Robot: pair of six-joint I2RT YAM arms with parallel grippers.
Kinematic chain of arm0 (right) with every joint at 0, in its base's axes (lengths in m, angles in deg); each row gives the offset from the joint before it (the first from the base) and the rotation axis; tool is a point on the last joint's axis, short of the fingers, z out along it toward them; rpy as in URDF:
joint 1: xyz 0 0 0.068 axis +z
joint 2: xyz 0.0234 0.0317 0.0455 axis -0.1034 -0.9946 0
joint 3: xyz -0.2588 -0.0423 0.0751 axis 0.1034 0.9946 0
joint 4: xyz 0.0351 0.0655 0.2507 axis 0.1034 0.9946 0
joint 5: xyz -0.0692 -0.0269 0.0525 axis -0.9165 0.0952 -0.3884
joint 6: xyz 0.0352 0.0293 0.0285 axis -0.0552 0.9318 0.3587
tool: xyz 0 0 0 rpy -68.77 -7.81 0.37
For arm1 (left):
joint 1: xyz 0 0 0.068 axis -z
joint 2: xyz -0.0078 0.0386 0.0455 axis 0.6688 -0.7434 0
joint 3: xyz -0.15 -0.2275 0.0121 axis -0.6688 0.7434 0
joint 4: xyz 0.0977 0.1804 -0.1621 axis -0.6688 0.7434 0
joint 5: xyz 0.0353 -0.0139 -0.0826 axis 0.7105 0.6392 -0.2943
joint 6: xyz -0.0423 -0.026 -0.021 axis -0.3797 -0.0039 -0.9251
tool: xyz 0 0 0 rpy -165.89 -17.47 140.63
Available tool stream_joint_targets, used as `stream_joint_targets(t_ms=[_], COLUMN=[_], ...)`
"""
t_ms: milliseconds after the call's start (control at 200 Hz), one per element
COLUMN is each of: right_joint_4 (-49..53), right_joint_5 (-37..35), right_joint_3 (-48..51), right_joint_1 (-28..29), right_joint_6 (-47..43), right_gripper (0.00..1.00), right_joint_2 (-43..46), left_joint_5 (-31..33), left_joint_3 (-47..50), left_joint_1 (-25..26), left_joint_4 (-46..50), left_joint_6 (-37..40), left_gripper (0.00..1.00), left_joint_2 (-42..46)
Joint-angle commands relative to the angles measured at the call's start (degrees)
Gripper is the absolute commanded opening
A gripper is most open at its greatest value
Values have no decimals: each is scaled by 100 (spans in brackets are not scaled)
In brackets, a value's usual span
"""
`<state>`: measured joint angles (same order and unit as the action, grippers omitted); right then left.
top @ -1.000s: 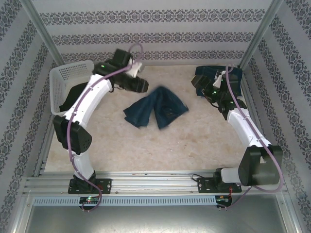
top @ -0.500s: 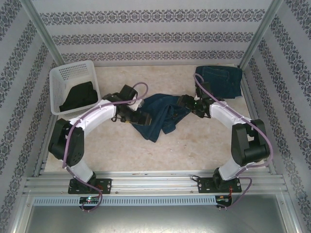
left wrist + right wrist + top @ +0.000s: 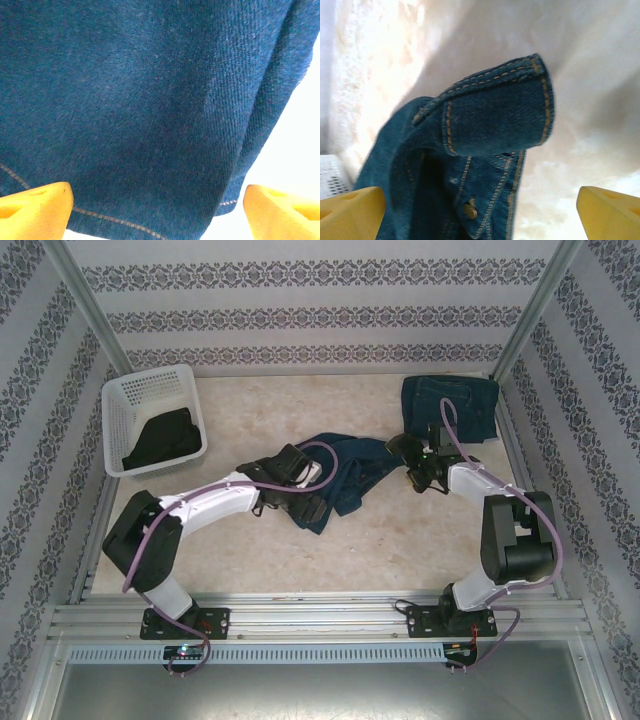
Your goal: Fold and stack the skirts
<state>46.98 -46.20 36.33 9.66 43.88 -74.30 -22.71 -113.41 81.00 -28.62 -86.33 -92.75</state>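
On the surface [image 3: 380, 540], the middle skirt [image 3: 350, 465] lies near the centre. The basket [image 3: 118, 410] stands at ten o'clock by the left edge, with a second skirt [image 3: 165, 437] inside it. A third skirt [image 3: 465, 400] lies at one o'clock in the far right corner. The left end effector [image 3: 308, 505] is over the middle skirt's seven o'clock edge. The right end effector [image 3: 405, 450] is at its three o'clock edge, just before the third skirt.

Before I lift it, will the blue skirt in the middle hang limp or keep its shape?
Probably limp: the blue skirt lies crumpled in loose folds. Its stitched waistband stands curled up, so that edge is likely stiffer. The coarse weave suggests a rough, not slippery, grip.
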Motion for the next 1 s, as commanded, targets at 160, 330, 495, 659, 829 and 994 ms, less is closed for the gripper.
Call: stream_joint_targets(t_ms=[160,330,495,659,829,994], right_joint_4=[-801,-1103,-505,81,18,-255], right_joint_5=[129,-90,-499,-1169,-1729,-2105], right_joint_3=[-452,-518,-819,-1278,-1473,-1535], right_joint_1=[141,109,214,834,1621,2281], right_joint_6=[751,311,-540,-1548,-2116,-2673], right_gripper=[71,7,0,0,0,0], right_joint_2=[-660,-343,937,2323,3244,3867], left_joint_5=[866,1638,3080,3852,4077,3866], left_joint_3=[25,351,394,-301,-1375,-2075], left_joint_1=[158,-11,-155,-546,-710,-712], left_joint_4=[-253,-367,-366,-153,146,279], left_joint_6=[24,-277,-270,-248,1,123], left_gripper=[58,10,0,0,0,0], left_joint_2=[-285,613,2505,3783,4220,4636])
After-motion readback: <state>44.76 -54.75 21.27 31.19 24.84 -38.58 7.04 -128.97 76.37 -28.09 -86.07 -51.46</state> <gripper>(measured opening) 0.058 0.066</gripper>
